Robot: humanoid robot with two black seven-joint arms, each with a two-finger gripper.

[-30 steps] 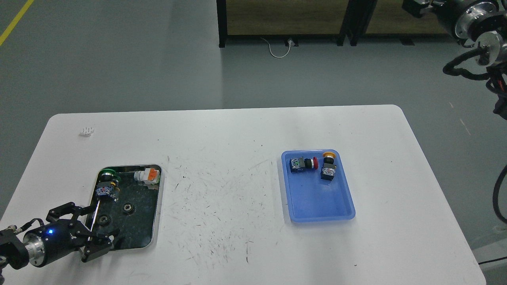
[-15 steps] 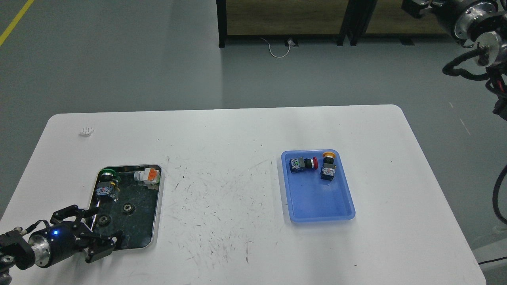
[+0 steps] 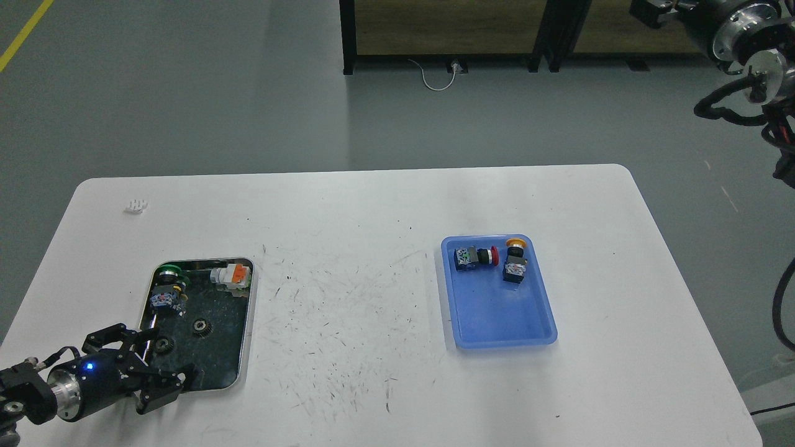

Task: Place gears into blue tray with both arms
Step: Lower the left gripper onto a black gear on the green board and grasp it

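Two small black gears lie on the dark bottom of the steel tray (image 3: 247, 329) at the left: one gear (image 3: 200, 326) near the middle, the other gear (image 3: 163, 344) closer to its near-left side. My left gripper (image 3: 174, 357) hangs open over the tray's near-left corner, its fingers on either side of the nearer gear and not touching it. The blue tray (image 3: 497, 316) sits right of centre and holds two push-button switches. My right arm (image 3: 742, 31) is raised at the top right. Its far end (image 3: 649, 11) is dark and cut by the frame edge.
The steel tray also holds a green-capped switch (image 3: 166, 287) and an orange-and-white switch (image 3: 231, 275). In the blue tray lie a red-capped switch (image 3: 475, 256) and a yellow-capped switch (image 3: 514, 262). A small white piece (image 3: 135, 205) lies at the table's far left.
My left gripper has shifted slightly lower over the steel tray's near-left corner. The right arm, gears and trays have not moved.
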